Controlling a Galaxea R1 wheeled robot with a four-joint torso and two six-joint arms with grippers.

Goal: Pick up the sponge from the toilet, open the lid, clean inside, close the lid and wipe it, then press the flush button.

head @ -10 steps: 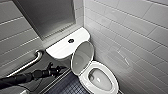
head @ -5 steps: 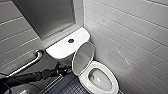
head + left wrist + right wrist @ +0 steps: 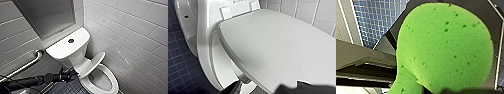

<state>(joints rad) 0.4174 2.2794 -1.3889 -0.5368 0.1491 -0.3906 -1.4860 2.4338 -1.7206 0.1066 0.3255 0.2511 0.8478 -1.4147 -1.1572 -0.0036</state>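
We see the bright green, pitted foam sponge (image 3: 443,47) gripped in our right pincer (image 3: 453,90), rising just above it. Our left pincer (image 3: 70,74) sits just beside the half-raised white glossy oval lid (image 3: 92,63); whether it is open or closed, we cannot tell.

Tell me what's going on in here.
A two-armed robot is working at a white glossy ceramic toilet. Its left claw sits at the edge of the white oval lid, which stands half raised over the bowl. The right claw appears to hold a bright green porous sponge.
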